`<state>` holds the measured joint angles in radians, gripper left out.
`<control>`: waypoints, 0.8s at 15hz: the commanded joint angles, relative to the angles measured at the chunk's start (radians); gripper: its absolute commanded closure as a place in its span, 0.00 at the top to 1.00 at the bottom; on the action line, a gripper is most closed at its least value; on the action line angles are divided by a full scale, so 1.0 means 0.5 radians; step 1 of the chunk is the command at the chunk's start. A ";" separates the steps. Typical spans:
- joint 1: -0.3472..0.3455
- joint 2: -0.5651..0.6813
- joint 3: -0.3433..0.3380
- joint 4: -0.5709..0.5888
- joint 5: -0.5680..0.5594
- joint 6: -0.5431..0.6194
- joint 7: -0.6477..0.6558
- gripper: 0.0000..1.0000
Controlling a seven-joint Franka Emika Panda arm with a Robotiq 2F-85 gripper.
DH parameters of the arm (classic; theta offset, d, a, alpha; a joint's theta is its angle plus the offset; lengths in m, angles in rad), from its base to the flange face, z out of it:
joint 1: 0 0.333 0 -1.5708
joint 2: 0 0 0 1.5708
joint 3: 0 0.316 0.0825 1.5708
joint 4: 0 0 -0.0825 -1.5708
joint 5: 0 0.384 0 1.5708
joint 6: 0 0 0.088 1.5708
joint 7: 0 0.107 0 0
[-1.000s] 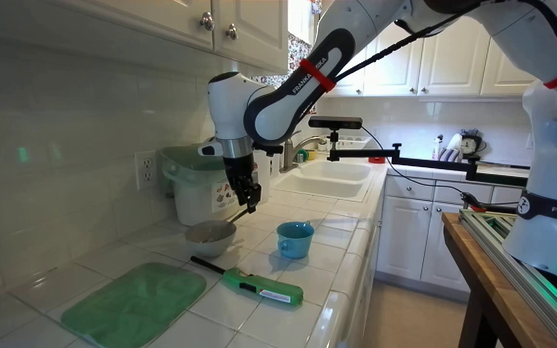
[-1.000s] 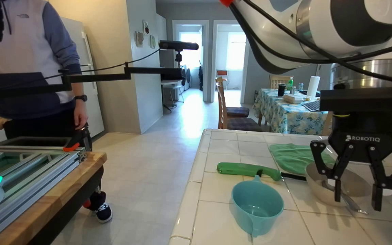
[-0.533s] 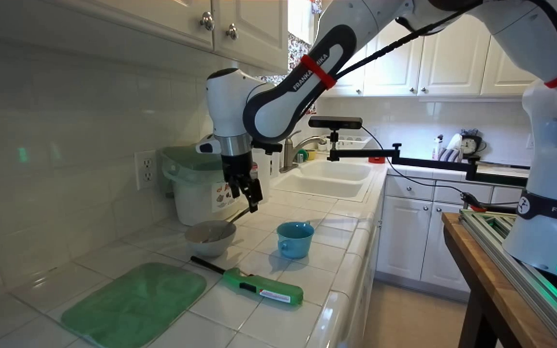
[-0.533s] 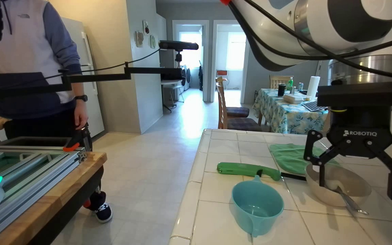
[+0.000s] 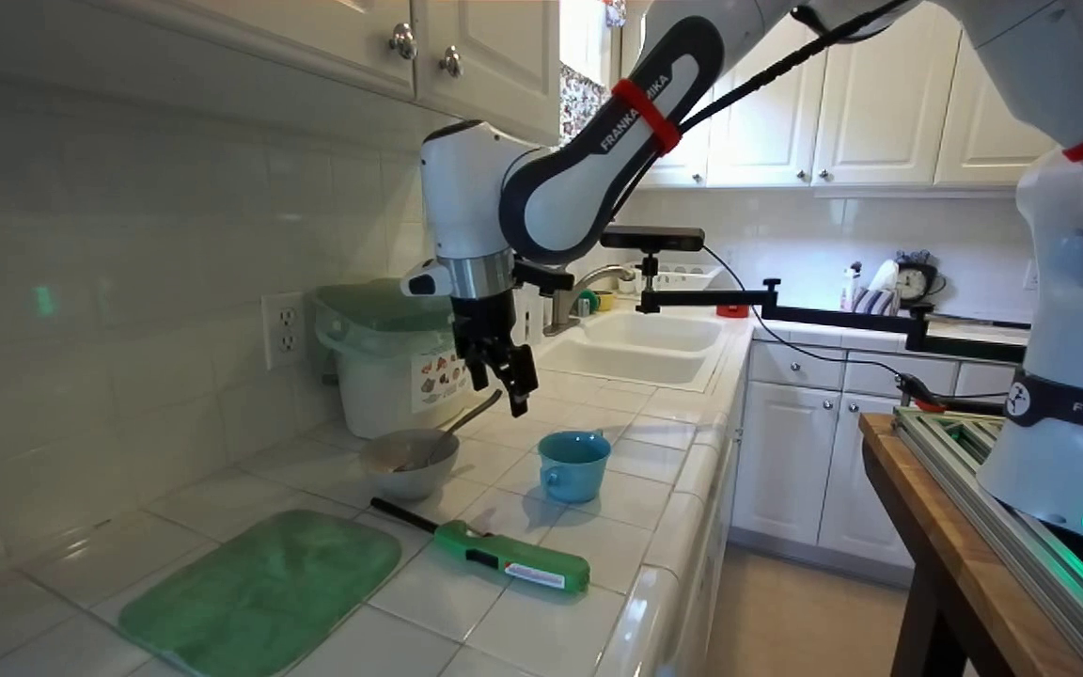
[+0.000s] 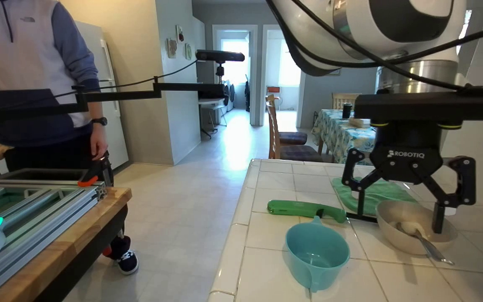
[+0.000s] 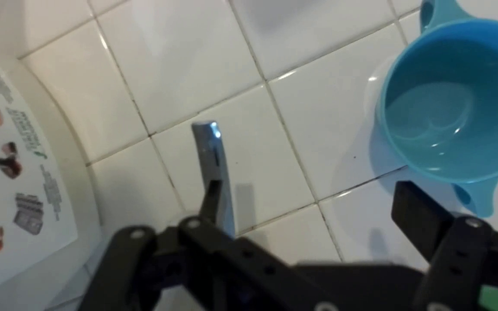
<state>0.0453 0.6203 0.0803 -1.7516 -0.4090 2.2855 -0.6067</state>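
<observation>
Near the fingers (image 6: pixel 360 203) stands a green-topped white plastic bin (image 5: pixel 374 385); the black gripper (image 6: pixel 399 222) has them wide apart. Lower than the fingers sit a pale round bowl (image 5: pixel 410 478) and a blue two-handled cup (image 5: pixel 574 478); a silver metal spoon (image 7: pixel 211 157) leans in the bowl, near one finger.

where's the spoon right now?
At right in an exterior view: the spoon rests in the bowl, its handle leaning out over the rim, with the blue cup to the bowl's left, nearer that camera.
</observation>
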 commanded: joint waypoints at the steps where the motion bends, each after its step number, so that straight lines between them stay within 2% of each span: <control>1: -0.091 -0.185 0.072 -0.340 0.083 0.237 -0.091 1.00; 5: -0.146 -0.404 0.105 -0.739 0.105 0.594 -0.094 1.00; 9: -0.224 -0.636 0.158 -1.142 0.255 0.984 -0.100 1.00; 10: -0.133 -0.502 0.086 -0.944 0.170 0.812 -0.026 1.00; 12: -0.154 -0.586 0.097 -1.073 0.198 0.920 -0.029 1.00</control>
<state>-0.0418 0.3279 0.1378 -2.2894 -0.3191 2.7475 -0.6144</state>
